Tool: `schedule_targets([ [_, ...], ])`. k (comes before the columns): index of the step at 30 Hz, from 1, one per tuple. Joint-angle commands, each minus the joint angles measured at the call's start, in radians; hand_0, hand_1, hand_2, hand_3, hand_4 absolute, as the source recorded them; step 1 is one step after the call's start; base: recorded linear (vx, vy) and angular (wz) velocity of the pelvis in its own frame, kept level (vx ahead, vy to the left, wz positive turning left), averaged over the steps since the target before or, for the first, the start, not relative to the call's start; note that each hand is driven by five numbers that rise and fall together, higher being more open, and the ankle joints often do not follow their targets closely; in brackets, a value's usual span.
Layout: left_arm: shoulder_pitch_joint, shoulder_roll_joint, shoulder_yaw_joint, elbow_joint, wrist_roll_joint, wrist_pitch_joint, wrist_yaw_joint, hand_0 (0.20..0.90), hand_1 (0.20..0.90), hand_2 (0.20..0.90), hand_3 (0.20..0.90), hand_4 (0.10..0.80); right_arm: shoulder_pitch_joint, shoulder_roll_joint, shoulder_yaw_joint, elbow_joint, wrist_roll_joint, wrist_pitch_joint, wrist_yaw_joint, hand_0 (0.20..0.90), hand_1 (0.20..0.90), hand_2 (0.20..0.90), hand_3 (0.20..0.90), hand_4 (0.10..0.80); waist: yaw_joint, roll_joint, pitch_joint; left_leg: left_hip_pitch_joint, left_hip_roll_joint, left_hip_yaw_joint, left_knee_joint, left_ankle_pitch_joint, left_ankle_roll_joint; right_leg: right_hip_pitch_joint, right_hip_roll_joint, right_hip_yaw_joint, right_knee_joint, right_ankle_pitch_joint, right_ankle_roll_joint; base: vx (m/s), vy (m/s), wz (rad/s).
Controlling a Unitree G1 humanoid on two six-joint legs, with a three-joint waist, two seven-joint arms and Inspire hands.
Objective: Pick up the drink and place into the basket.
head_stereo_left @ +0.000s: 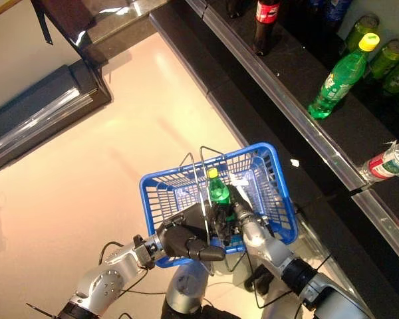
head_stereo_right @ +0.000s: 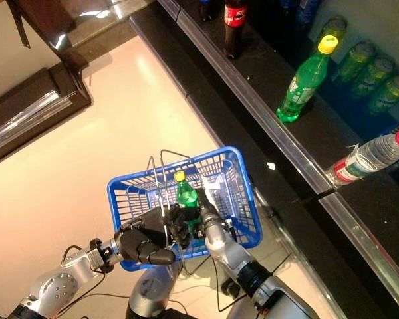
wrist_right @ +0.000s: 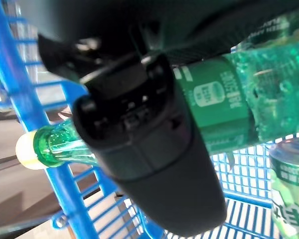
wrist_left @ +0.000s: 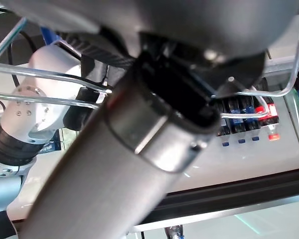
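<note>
4 cameras: 2 head eyes looking down, 2 wrist cameras pressed in close.

The left eye and right eye views look steeply down from the robot's head and share nearly the whole scene: the blue basket (head_stereo_left: 274,174), the pale floor (head_stereo_left: 86,179) and the dark shelf (head_stereo_left: 359,126) of bottles; the right eye sits a little to one side, so everything lies further left in its view. The left wrist view looks along the left hand (wrist_left: 189,94) from very near, past the basket's wire handles (wrist_left: 45,77), toward a far row of bottles. The right wrist view sits right against the right hand (wrist_right: 149,149), facing the green bottle (wrist_right: 219,104) and blue mesh.
</note>
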Motion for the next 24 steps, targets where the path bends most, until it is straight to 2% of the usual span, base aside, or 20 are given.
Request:
schedule_targets([
  [1, -0.084, -0.082, 0.048, -0.345, -0.166, -0.121, -0.252, 0.3, 0.3, 0.3, 0.2, 0.1, -0.035, 0.083, 0.022, 0.004, 0.079, -0.053, -0.018, 0.3, 0.3, 0.3, 0.2, 0.1, -0.005, -0.017, -0.063, -0.107, -0.063, 0.035, 0.06, 0.054, 0.069, 0.068, 0.048, 0.03, -0.087, 0.075, -0.025, 0.0, 0.0, 0.0],
  [4, -0.096, -0.089, 0.038, -0.34, -0.156, -0.118, -0.246, 0.3, 0.3, 0.3, 0.2, 0.1, -0.015, 0.138, -0.053, 0.139, 0.414, -0.125, 0.045, 0.3, 0.3, 0.3, 0.2, 0.1, 0.0, -0.013, -0.055, -0.104, -0.06, 0.033, 0.051, 0.058, 0.069, 0.074, 0.049, 0.026, -0.091, 0.075, -0.025, 0.0, 0.0, 0.0],
  [7, -0.108, -0.083, 0.034, -0.342, -0.16, -0.115, -0.239, 0.3, 0.3, 0.3, 0.2, 0.1, -0.029, 0.181, -0.108, 0.208, 0.593, -0.17, 0.077, 0.3, 0.3, 0.3, 0.2, 0.1, 0.008, -0.011, -0.05, -0.102, -0.059, 0.029, 0.046, 0.06, 0.068, 0.078, 0.051, 0.021, -0.095, 0.077, -0.024, -0.003, -0.034, 0.01],
  [10, -0.114, -0.082, 0.03, -0.34, -0.164, -0.111, -0.237, 0.3, 0.3, 0.3, 0.2, 0.1, -0.044, 0.198, -0.13, 0.231, 0.665, -0.19, 0.093, 0.3, 0.3, 0.3, 0.2, 0.1, 0.014, -0.009, -0.049, -0.101, -0.06, 0.025, 0.043, 0.062, 0.07, 0.081, 0.052, 0.019, -0.097, 0.079, -0.025, 0.0, 0.0, 0.0],
  [13, -0.112, -0.087, 0.029, -0.345, -0.162, -0.097, -0.225, 0.3, 0.3, 0.3, 0.2, 0.1, -0.052, 0.226, -0.173, 0.236, 0.845, -0.229, 0.126, 0.3, 0.3, 0.3, 0.2, 0.1, 0.018, -0.008, -0.05, -0.095, -0.058, 0.021, 0.038, 0.063, 0.071, 0.083, 0.054, 0.014, -0.097, 0.082, -0.024, 0.0, 0.0, 0.0],
  [18, -0.093, -0.096, 0.039, -0.344, -0.157, -0.087, -0.231, 0.3, 0.3, 0.3, 0.2, 0.1, -0.038, 0.254, -0.203, 0.195, 1.04, -0.269, 0.197, 0.3, 0.3, 0.3, 0.2, 0.1, 0.02, -0.008, -0.056, -0.088, -0.055, 0.017, 0.03, 0.066, 0.073, 0.087, 0.057, 0.014, -0.099, 0.084, -0.022, 0.012, 0.005, 0.02],
  [24, -0.08, -0.102, 0.039, -0.341, -0.165, -0.089, -0.23, 0.3, 0.3, 0.3, 0.2, 0.1, -0.013, 0.272, -0.221, 0.171, 1.111, -0.272, 0.195, 0.3, 0.3, 0.3, 0.2, 0.1, 0.016, -0.009, -0.061, -0.084, -0.055, 0.018, 0.024, 0.069, 0.079, 0.084, 0.055, 0.015, -0.1, 0.091, -0.019, 0.007, 0.016, 0.0],
])
